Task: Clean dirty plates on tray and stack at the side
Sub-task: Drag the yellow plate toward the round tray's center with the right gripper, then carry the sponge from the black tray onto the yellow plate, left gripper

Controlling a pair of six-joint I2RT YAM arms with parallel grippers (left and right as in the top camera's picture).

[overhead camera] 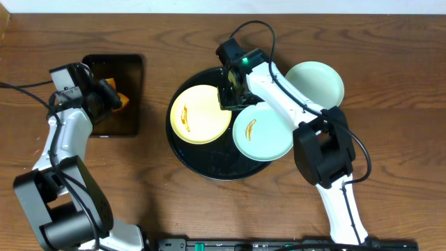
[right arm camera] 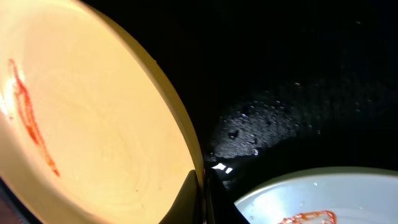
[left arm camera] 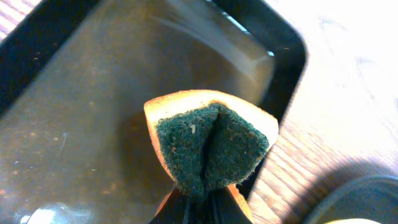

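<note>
Black round tray (overhead camera: 212, 166) sits at the middle of the overhead view. It carries the yellow plate (overhead camera: 202, 113) on its left part and the smeared mint plate (overhead camera: 263, 131) at its lower right, both streaked with orange sauce. The other mint plate (overhead camera: 315, 84) lies off the tray on the table (overhead camera: 397, 70), upper right. The right gripper (overhead camera: 230, 96) is pinched on the yellow plate's right rim. At upper left, the left gripper (overhead camera: 110, 94) squeezes a folded sponge (left arm camera: 208, 146) above the rectangular tray (overhead camera: 118, 70).
</note>
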